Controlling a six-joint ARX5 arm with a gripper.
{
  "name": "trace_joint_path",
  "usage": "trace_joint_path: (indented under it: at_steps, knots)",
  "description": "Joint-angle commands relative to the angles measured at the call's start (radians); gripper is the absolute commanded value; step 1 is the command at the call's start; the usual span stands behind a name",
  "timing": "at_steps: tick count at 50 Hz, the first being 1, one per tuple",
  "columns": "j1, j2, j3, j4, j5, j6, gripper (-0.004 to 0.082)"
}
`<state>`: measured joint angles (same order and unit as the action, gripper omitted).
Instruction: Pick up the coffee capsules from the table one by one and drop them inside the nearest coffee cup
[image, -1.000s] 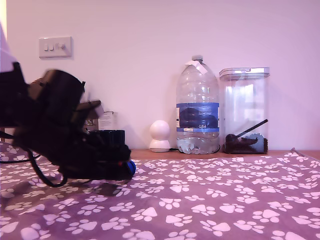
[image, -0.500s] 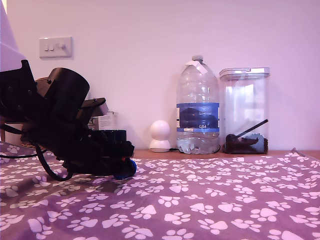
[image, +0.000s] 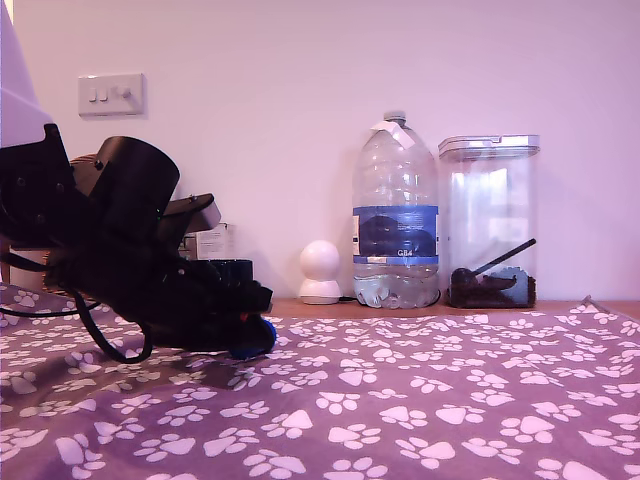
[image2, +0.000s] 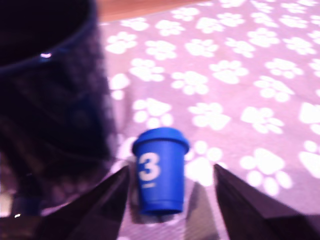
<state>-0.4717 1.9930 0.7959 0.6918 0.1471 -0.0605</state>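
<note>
Straddling the blue capsule (image2: 160, 171) upright on the table (image2: 260, 75), the gripper (image2: 172, 197) stands open, holding nothing; cup (image2: 50, 85) at ten o'clock. Light, rigid, likely slick: grip mid-body.

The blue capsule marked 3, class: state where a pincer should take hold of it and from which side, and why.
Grip the blue capsule across its smooth side walls, below the wider rim. It stands upright on the table, tapering downward, so the rim helps stop slipping. Come in low and level, as the open pincer already straddles it, fingers either side, beside the coffee cup.
</note>
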Motion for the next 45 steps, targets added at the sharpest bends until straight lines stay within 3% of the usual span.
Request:
trace_joint_path:
  at_steps: [1,8,25,31,40,45]
  knots:
    - [-0.005,0.031,0.003,0.008,0.001,0.008,0.03]
    - [-0.005,0.031,0.003,-0.003,-0.002,0.008,0.0199]
    - [-0.005,0.031,0.003,0.022,-0.005,0.009,0.0056]
    - [-0.006,0.027,0.003,0.035,0.008,0.01,0.0053]
    - [-0.013,0.006,0.002,0.034,0.06,0.064,0.0054]
    - [-0.018,-0.016,-0.007,0.043,0.074,0.069,0.0054]
